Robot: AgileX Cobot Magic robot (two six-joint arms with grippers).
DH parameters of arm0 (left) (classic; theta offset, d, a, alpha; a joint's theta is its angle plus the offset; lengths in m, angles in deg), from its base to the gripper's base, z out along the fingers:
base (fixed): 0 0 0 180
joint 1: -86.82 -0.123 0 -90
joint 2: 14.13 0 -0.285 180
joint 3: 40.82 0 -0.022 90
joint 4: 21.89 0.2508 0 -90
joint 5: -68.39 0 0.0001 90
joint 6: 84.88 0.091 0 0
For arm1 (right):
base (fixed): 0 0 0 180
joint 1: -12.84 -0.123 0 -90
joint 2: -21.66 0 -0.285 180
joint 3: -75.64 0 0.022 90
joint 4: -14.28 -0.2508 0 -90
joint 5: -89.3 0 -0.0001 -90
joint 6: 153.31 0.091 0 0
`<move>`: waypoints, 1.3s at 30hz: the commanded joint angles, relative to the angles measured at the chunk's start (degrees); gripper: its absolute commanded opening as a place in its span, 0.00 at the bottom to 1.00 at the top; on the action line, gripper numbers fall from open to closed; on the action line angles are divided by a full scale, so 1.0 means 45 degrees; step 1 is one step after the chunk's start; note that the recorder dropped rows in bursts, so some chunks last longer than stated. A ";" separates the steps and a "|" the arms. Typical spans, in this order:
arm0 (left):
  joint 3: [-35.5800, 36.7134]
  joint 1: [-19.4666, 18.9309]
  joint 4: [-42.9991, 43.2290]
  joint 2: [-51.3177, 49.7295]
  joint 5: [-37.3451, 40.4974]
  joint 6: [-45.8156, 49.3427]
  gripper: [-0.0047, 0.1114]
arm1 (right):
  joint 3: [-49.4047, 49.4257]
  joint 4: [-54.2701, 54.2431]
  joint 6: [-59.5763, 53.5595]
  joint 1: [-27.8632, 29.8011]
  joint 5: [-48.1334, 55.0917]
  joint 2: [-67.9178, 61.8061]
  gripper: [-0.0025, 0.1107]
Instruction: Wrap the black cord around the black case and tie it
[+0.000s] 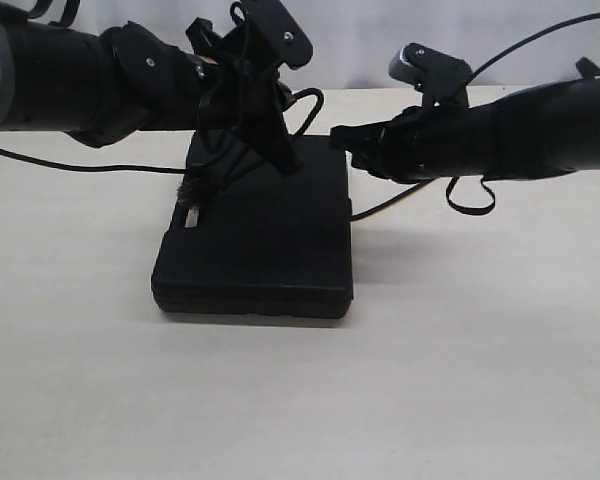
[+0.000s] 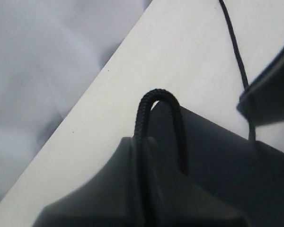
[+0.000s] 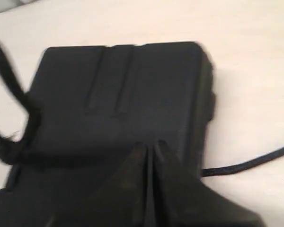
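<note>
On the tabletop the black case is seen lying flat; from the left wrist, the black cord is seen pinched in the closed left tool, bent over in a loose loop; from the right, the right tool is closed, apparently empty.

Matte black case, faintly ribbed, black cord showing a tight braided weave, pale cream table, soft grey-white backdrop
</note>
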 commanded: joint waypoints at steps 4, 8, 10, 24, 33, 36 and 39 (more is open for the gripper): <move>0.0019 0.0074 -0.0005 0.0179 -0.0302 -0.0529 0.04 | -0.0075 -0.1475 -0.2314 -0.0185 0.3366 -0.0053 0.06; 0.0019 0.0074 -0.0005 0.0179 -0.0216 -0.0529 0.04 | -0.0500 -0.1475 -0.2167 -0.0213 0.3883 -0.0373 0.06; 0.0019 0.0074 -0.0005 0.0179 -0.0178 -0.0529 0.04 | -0.1007 -0.1475 -0.1898 -0.0213 0.3883 -0.0671 0.06; 0.0019 0.0074 0.0015 0.0179 0.1448 -0.0476 0.04 | -0.1785 -0.1475 -0.2091 -0.0213 0.1831 -0.2345 0.06; 0.0019 0.0074 0.0110 0.0179 0.1193 -0.0528 0.04 | -0.1321 -0.1475 -0.3265 0.0257 0.0683 -0.2347 0.06; 0.0019 0.0074 0.0108 0.0179 0.1608 -0.0528 0.04 | -0.1160 -0.1475 -0.3265 0.0756 0.0866 -0.2347 0.06; 0.0019 0.0074 0.0158 0.0179 0.1154 -0.0528 0.04 | -0.0942 -0.1475 -0.3265 0.1291 0.2108 -0.2347 0.06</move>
